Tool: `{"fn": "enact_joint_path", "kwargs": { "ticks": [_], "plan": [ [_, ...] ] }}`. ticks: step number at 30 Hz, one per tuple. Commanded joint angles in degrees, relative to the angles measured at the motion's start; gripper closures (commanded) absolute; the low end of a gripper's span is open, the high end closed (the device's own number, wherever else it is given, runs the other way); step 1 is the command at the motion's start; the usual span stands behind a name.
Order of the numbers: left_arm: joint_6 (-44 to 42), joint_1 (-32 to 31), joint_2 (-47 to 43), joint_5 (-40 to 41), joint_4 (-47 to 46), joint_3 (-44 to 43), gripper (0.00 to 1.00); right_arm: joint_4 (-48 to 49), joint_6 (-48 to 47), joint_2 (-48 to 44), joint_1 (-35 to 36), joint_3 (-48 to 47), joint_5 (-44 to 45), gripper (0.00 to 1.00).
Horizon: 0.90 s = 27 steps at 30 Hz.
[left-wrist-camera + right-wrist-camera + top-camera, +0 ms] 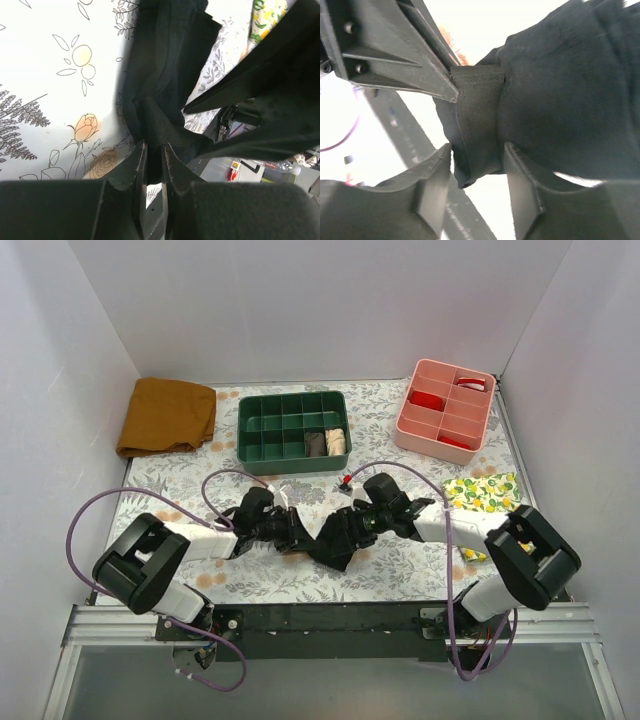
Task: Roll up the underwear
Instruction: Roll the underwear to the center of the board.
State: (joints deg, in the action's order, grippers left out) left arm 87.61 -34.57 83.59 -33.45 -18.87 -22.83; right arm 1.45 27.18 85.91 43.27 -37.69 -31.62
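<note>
- Underwear point(335, 540), nearer than the green tray point(243, 430): plain black.
- Green tray: dark green.
- Tablecloth point(400, 570) under the green tray: white, with grey leaves and orange flowers.
- Folded cloth point(167, 415), left of the green tray: plain mustard-brown.
- Pink tray point(430, 446), right of the green tray: salmon pink, with red pieces point(428, 400) inside.
- Printed cloth point(482, 490), right of the green tray and nearer: yellow lemons and green leaves on white.

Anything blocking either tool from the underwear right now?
Nothing visible does. The left tool is shut on a bunched fold of the underwear. The right tool stands open with its fingers on either side of the garment's banded edge, and no other object lies between them.
</note>
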Motion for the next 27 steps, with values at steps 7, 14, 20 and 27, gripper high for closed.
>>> {"fn": "enact_joint_path", "kwargs": {
  "ticks": [7,14,20,27],
  "plan": [
    [-2.9,-1.2,1.9,6.8,26.3,-11.9,1.00,-10.7,-9.6,-13.7,12.8,-3.5,36.6,0.38],
    [-3.8,-1.4,6.1,5.3,37.1,-19.9,1.00,-15.2,-13.1,-14.1,28.2,-7.4,55.0,0.37],
    [-6.2,-1.5,9.6,5.3,43.8,-25.3,1.00,-17.2,-15.1,-7.5,33.3,-10.7,60.3,0.37],
    [-7.4,-1.5,13.1,4.3,46.5,-27.1,1.00,-18.3,-15.1,-0.7,37.9,-13.5,66.1,0.36]
  ]
}}
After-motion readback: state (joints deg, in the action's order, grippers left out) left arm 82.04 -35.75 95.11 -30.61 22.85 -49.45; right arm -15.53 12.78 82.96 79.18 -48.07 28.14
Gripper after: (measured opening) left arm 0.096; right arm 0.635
